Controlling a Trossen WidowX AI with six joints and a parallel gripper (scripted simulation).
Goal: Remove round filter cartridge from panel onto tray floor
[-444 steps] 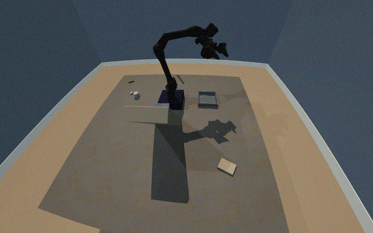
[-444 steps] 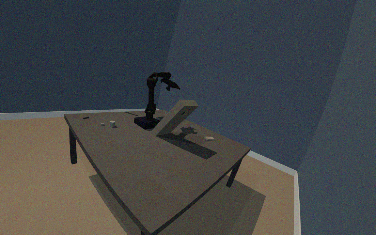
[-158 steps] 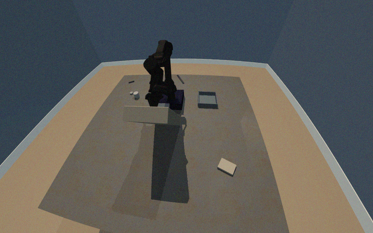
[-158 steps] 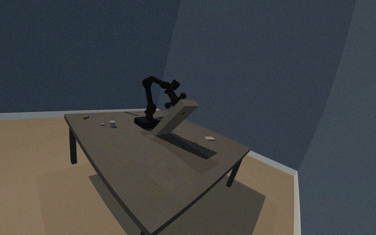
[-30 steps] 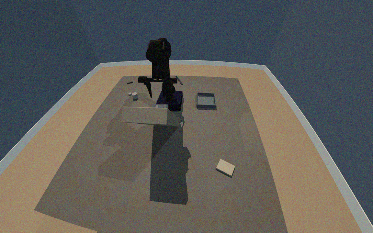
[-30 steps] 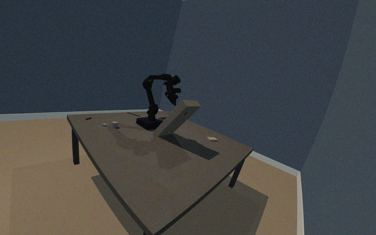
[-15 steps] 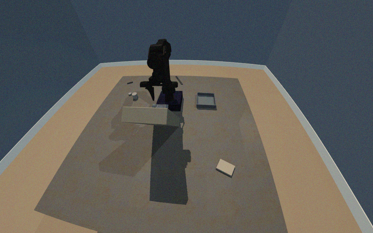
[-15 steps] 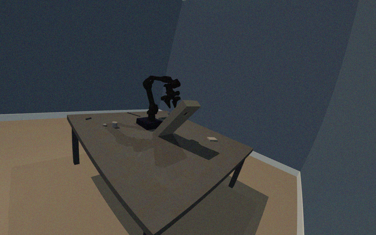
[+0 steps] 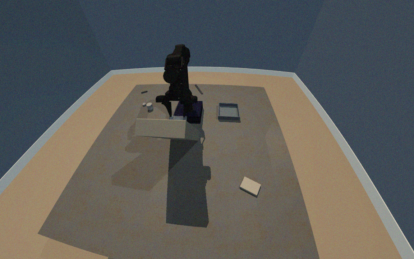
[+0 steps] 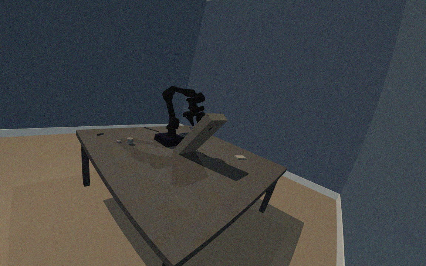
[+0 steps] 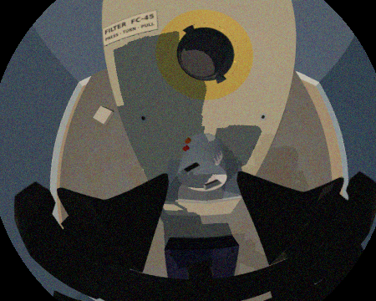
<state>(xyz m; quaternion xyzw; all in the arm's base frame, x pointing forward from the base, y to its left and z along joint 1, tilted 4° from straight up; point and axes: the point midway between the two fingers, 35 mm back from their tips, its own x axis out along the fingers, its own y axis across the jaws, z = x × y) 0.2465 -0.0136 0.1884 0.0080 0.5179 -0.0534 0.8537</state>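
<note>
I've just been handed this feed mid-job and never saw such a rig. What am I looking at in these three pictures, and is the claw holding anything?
One black robot arm stands on a table. The first picture looks down from above, the second from across the room, the third from the arm's wrist. The gripper, its two dark fingers framing that view, is open and holds nothing. It faces a slanted beige panel with a yellow ring around a dark round opening. Below lies a grey piece with slot-like marks, possibly the filter; I cannot be sure. Also on the table: a tray, two small white cylinders, a flat beige block.
</note>
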